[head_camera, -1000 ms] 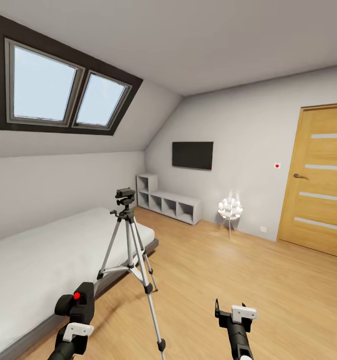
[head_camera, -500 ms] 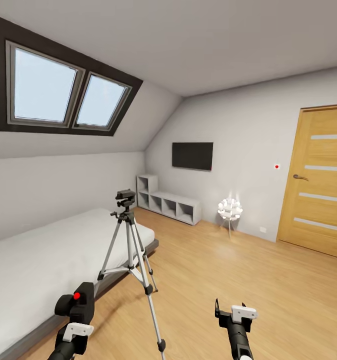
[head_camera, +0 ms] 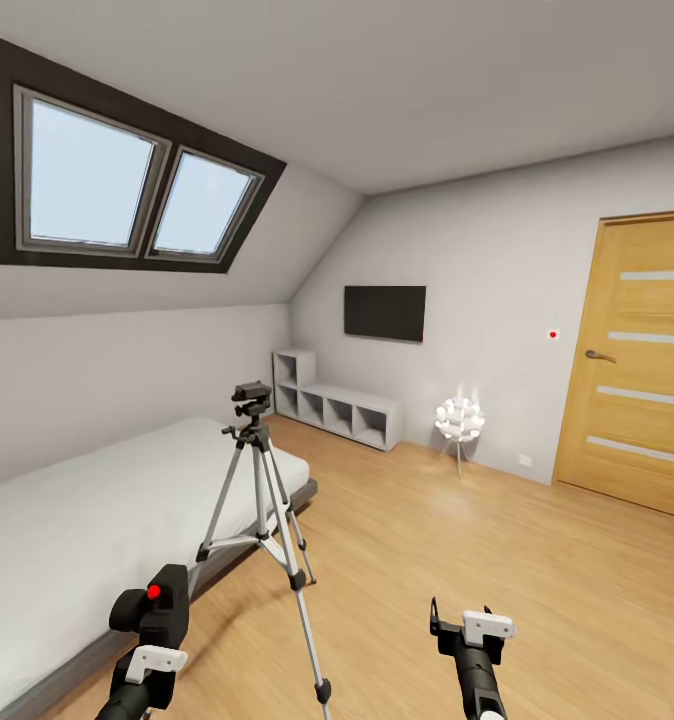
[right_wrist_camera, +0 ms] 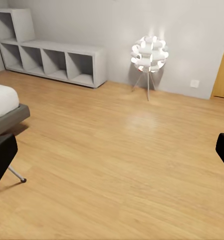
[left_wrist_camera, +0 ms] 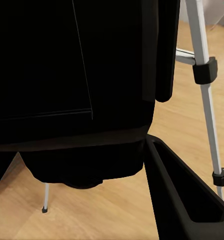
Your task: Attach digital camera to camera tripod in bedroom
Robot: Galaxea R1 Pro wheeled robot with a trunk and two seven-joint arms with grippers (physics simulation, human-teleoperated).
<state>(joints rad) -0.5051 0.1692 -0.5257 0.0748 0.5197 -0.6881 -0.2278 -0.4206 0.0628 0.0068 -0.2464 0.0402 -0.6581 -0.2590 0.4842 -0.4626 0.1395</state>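
The camera tripod (head_camera: 262,480) stands on the wood floor beside the bed's corner, its silver legs spread and its black head bare on top. My left gripper (head_camera: 155,628) is low at the near left, shut on the digital camera (head_camera: 157,608), whose red button faces up. It is nearer than the tripod and well below its head. In the left wrist view the camera's black body (left_wrist_camera: 67,75) is close up, with a tripod leg (left_wrist_camera: 204,75) behind it. My right gripper (head_camera: 461,614) hangs open and empty at the near right, its fingers (right_wrist_camera: 2,155) wide apart over bare floor.
A grey bed (head_camera: 67,540) with a white mattress lies along the left wall under a skylight (head_camera: 127,185). A low shelf unit (head_camera: 342,408), a wall TV (head_camera: 384,311) and a lit floor lamp (head_camera: 460,418) stand at the back. A wood door (head_camera: 642,360) is at the right.
The whole head view has shifted down very slightly, so the camera moved. Both arms and the held digital camera keep their places in the picture.
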